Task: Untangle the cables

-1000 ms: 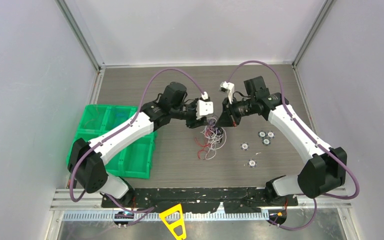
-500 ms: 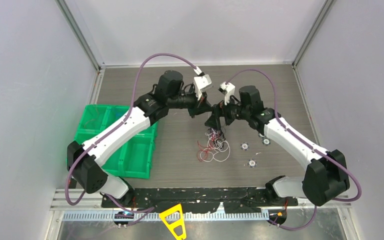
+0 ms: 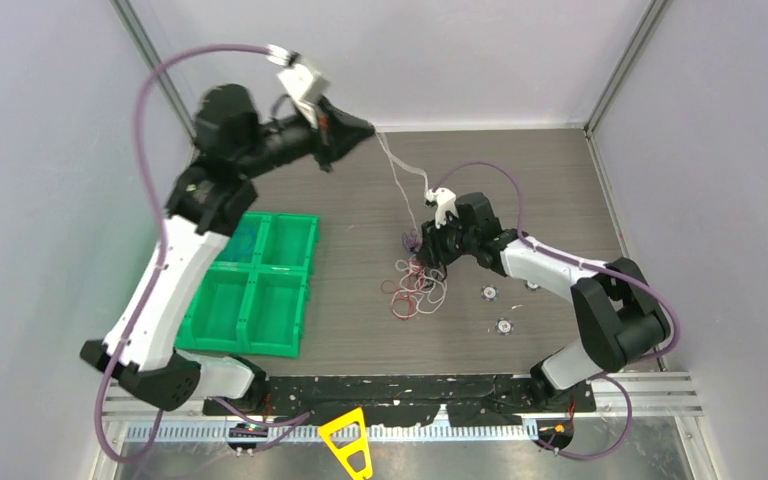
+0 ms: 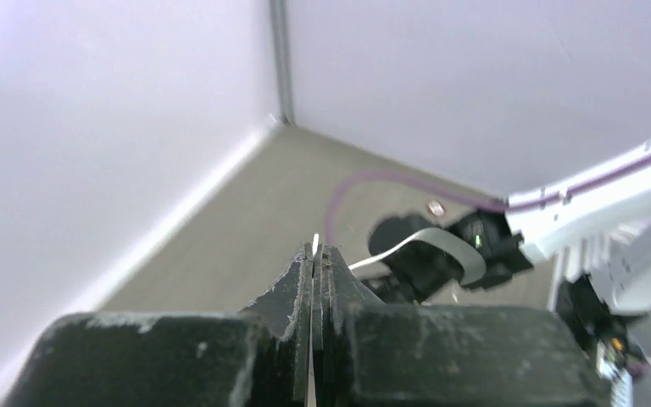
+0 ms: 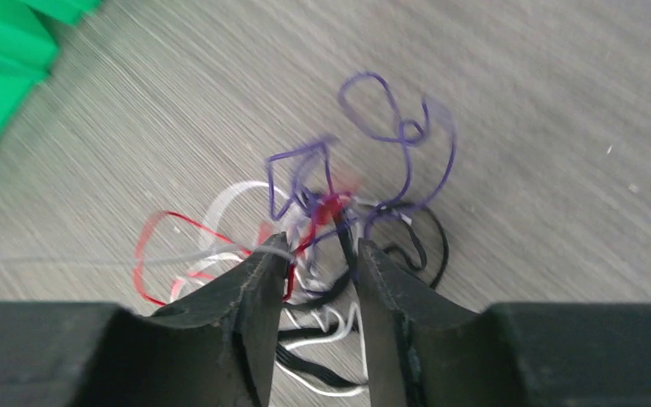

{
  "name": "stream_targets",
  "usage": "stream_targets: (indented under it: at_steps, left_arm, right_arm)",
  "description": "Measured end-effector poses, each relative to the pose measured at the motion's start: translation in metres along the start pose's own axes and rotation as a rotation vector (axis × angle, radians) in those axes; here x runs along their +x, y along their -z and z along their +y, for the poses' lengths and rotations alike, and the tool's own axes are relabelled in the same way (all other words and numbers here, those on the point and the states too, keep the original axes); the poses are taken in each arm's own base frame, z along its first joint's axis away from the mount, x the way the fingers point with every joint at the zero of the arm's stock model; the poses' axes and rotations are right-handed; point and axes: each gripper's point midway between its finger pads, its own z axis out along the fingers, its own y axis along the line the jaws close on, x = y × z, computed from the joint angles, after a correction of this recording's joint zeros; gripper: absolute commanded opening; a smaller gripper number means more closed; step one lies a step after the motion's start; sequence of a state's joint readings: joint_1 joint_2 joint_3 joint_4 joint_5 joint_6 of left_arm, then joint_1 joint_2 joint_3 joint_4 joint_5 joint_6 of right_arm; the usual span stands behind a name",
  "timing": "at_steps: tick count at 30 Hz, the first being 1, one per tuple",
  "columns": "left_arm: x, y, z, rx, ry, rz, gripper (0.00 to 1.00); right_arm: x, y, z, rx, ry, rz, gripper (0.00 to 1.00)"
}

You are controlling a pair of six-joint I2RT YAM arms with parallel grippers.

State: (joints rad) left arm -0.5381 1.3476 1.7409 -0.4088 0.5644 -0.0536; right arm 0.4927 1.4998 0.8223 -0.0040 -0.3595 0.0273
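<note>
The left hand (image 3: pixel 366 128) is raised well above the table (image 3: pixel 550 180), its fingers pressed together on a white cable (image 3: pixel 398 178). In the left wrist view the thin white strand (image 4: pixel 314 244) shows right at the tips of the left hand (image 4: pixel 315 256), pinched in the seam between them. From that hand the white cable slopes down and to its right, toward the right hand (image 3: pixel 423 246).

The right hand is low over the table, and the cables (image 3: pixel 416 290) lie directly under and just in front of it. In the right wrist view the right hand (image 5: pixel 317 254) is slightly spread, with a gap between its fingers. Red and black strands of the cables (image 5: pixel 326 208) sit in that gap, but the fingers do not squeeze them. A purple loop (image 5: pixel 441 165) lies just beyond the fingertips, a red loop (image 5: pixel 147 239) to the side of one finger, and a black loop (image 5: pixel 431 243) beside the other. A pale blurred strand runs sideways off one fingertip.

A green bin (image 3: pixel 247 300) sits below the left hand. Small discs (image 3: pixel 489 293) lie near the right hand, beside the cables.
</note>
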Motion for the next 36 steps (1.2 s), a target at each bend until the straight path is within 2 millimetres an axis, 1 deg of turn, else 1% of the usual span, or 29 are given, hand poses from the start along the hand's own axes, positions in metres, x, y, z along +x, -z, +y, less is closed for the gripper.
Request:
stream_targets:
  at_steps: [1, 3, 4, 5, 7, 9, 11, 14, 16, 17, 18, 19, 21, 23, 25, 30, 34, 36]
  left_arm:
    - [-0.027, 0.015, 0.004, -0.029, -0.03, -0.055, 0.0]
    - [-0.061, 0.038, 0.005, -0.066, -0.069, -0.13, 0.0]
    - [-0.081, 0.052, 0.006, -0.093, -0.095, -0.173, 0.0]
    - [-0.096, 0.064, 0.006, -0.114, -0.116, -0.205, 0.0]
    - [-0.117, 0.084, 0.007, -0.157, -0.147, -0.253, 0.0]
    - [-0.133, 0.102, 0.011, -0.21, -0.174, -0.287, 0.0]
    - [-0.142, 0.114, 0.018, -0.265, -0.192, -0.305, 0.0]
    - [-0.151, 0.131, 0.035, -0.359, -0.208, -0.317, 0.0]
    - [-0.158, 0.141, 0.048, -0.426, -0.216, -0.326, 0.0]
    - [-0.162, 0.144, 0.052, -0.45, -0.221, -0.332, 0.0]
    - [-0.167, 0.148, 0.057, -0.475, -0.229, -0.341, 0.0]
    - [-0.176, 0.154, 0.061, -0.503, -0.242, -0.357, 0.0]
    - [-0.189, 0.163, 0.066, -0.55, -0.262, -0.386, 0.0]
    - [-0.197, 0.172, 0.069, -0.598, -0.277, -0.408, 0.0]
    - [-0.204, 0.183, 0.072, -0.653, -0.298, -0.429, 0.0]
    - [-0.21, 0.2, 0.084, -0.755, -0.326, -0.44, 0.0]
    - [-0.212, 0.209, 0.094, -0.824, -0.348, -0.438, 0.0]
    - [-0.222, 0.218, 0.099, -0.872, -0.381, -0.454, 0.0]
  right_arm:
    - [0.009, -0.002, -0.005, 0.008, -0.005, 0.03, 0.38]
    - [0.019, -0.003, -0.011, 0.019, -0.01, 0.063, 0.37]
    - [0.022, -0.003, -0.015, 0.026, -0.016, 0.073, 0.37]
    - [0.024, -0.002, -0.02, 0.034, -0.024, 0.082, 0.37]
    - [0.029, -0.001, -0.026, 0.045, -0.034, 0.097, 0.37]
    - [0.032, 0.001, -0.031, 0.053, -0.042, 0.116, 0.37]
    - [0.032, 0.002, -0.034, 0.057, -0.049, 0.128, 0.38]
    - [0.031, 0.001, -0.034, 0.054, -0.051, 0.144, 0.37]
    - [0.031, -0.001, -0.035, 0.053, -0.048, 0.162, 0.29]
    - [0.032, -0.002, -0.036, 0.052, -0.046, 0.167, 0.22]
    - [0.034, -0.003, -0.037, 0.054, -0.049, 0.182, 0.18]
    - [0.036, -0.005, -0.039, 0.057, -0.049, 0.205, 0.1]
    - [0.041, -0.009, -0.046, 0.075, -0.043, 0.243, 0.06]
    - [0.047, -0.01, -0.053, 0.097, -0.043, 0.288, 0.07]
    - [0.05, -0.008, -0.061, 0.117, -0.047, 0.321, 0.11]
    - [0.052, 0.005, -0.084, 0.163, -0.053, 0.376, 0.16]
    - [0.06, 0.011, -0.093, 0.182, -0.052, 0.421, 0.2]
    - [0.064, 0.01, -0.094, 0.181, -0.048, 0.447, 0.19]
